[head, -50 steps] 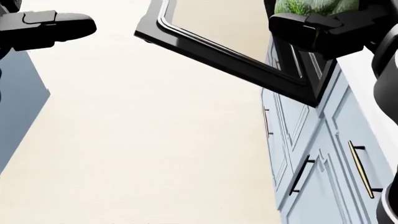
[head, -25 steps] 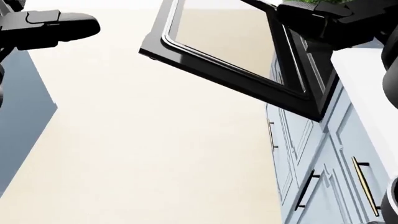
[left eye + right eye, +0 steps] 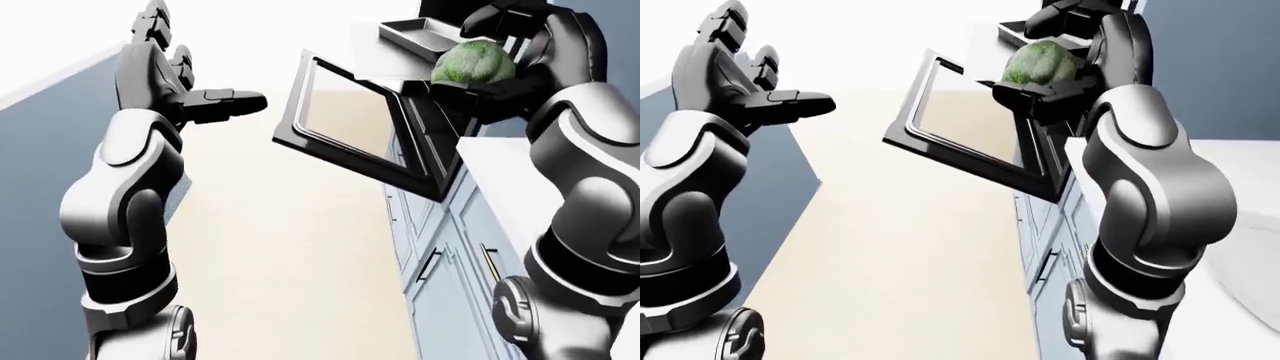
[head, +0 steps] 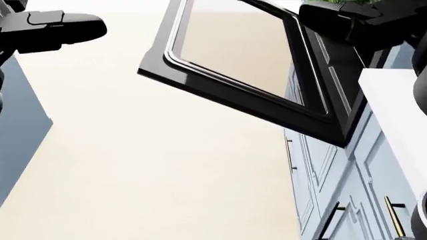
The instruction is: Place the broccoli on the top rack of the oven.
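A green broccoli (image 3: 472,63) is held in my right hand (image 3: 500,56), whose black fingers close round it near the top right of the left-eye view, just above the oven's opening. The oven door (image 3: 345,124) hangs open, a black frame with a glass pane, tilted down toward the left. The oven's inside and its racks are hidden by the door and my arm. My left hand (image 3: 195,101) is raised at the upper left, fingers spread and holding nothing. In the head view only the right hand's fingers (image 4: 340,20) and a sliver of broccoli show at the top edge.
Pale blue cabinet doors (image 4: 334,185) with dark and brass handles run down the right side below a white counter (image 3: 500,172). A grey tray (image 3: 420,34) sits on the counter beyond the oven. Beige floor (image 4: 166,175) fills the middle; a blue cabinet side (image 4: 16,135) stands at left.
The head view has shifted: the oven door now sits a little further left and larger. My right hand with the broccoli has risen toward the top edge. The left hand has barely moved.
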Motion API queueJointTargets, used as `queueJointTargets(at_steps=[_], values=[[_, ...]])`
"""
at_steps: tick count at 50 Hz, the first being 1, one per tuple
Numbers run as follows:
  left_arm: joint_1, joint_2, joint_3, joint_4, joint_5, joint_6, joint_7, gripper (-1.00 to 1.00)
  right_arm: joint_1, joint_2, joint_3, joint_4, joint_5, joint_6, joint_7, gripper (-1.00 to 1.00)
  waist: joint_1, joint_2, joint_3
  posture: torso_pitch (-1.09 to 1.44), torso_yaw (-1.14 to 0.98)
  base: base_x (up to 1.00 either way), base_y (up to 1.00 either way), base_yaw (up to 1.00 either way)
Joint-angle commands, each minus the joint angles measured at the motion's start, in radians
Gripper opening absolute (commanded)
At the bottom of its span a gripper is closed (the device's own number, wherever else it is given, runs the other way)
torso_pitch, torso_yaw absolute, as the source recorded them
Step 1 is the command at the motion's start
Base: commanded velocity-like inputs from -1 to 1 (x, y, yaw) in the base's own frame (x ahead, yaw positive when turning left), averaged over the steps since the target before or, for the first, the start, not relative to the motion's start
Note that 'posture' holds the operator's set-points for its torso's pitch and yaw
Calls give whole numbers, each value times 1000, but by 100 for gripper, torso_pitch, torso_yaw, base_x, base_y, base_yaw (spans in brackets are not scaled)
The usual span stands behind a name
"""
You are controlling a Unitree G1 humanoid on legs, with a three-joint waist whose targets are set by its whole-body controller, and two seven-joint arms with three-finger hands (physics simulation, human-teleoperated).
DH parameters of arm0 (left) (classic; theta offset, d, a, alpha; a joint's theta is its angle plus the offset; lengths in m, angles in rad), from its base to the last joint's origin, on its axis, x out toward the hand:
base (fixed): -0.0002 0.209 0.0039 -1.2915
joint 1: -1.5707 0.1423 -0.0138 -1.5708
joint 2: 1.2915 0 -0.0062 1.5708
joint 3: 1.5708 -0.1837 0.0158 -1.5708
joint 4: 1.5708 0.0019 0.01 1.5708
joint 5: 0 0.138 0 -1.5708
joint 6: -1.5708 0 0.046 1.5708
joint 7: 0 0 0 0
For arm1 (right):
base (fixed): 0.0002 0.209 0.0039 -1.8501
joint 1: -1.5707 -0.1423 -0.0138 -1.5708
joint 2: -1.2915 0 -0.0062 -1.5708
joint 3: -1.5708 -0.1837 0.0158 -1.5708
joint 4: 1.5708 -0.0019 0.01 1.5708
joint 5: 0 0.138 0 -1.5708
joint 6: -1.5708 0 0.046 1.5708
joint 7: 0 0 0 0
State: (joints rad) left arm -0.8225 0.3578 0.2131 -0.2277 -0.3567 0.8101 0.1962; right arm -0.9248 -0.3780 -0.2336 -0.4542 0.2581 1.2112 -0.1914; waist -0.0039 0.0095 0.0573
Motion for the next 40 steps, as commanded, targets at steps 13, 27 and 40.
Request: queueJointTargets(at_steps=[13,27,40], values=[[-29,13,14,-21,10,-33,2,100,-43,-11,3,-8,11,-34,-1,-100,12,12,-28,0,0,23,0,0],[-29,17,16,-24,6,-31,3,100,-118,-43,-2,36,16,-16,0,-100,4,-11,-22,0,0,24,0,0],[-28,17,17,-28,4,-28,4,100,-131,-39,2,43,15,-19,-10,-100,6,-6,0,0,0,12,0,0]])
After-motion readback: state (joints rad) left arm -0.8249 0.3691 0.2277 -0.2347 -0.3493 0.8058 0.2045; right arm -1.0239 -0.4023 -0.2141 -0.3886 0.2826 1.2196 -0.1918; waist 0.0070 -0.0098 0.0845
